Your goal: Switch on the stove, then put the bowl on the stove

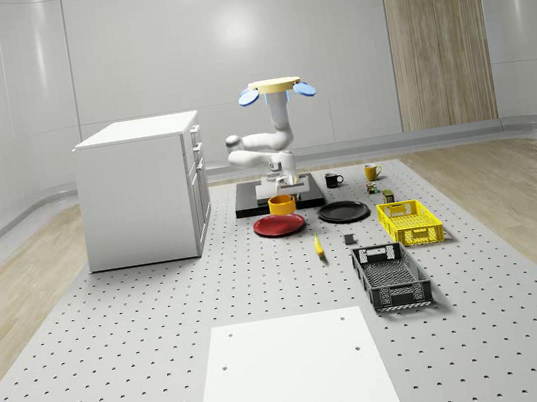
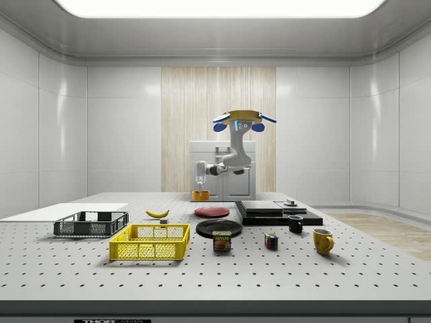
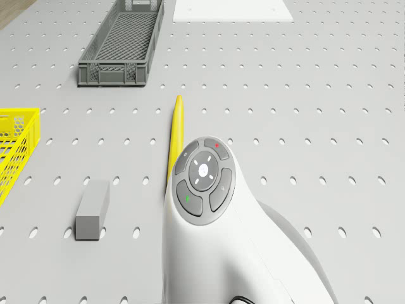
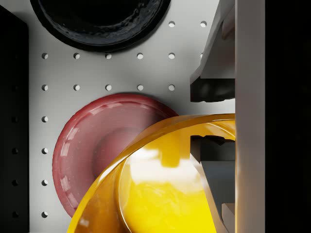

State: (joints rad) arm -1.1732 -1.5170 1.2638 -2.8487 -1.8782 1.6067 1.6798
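My gripper (image 4: 214, 119) is clamped on the rim of the yellow bowl (image 1: 282, 204), one finger inside and one outside, held just above the table beside the red plate (image 1: 279, 225). I hover over the stove (image 1: 248, 202); it lies just behind the bowl, toward the far wall in the whole-scene view, so the carry goes that way.

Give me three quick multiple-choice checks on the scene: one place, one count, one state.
1. Where is the bowl?
A. in the yellow basket
B. on the cabinet
C. in the claw, near the red plate

2. How many plates lie on the table?
A. two
B. none
C. four

3. How is the claw?
A. wide open over the banana
B. shut on the bowl's rim
C. shut on a mug

Answers:
1 C: the drone hovers above the stove, and the bowl hangs at the arm's end by the red plate.
2 A: red plate and black plate.
3 B: the claw straddles the rim.
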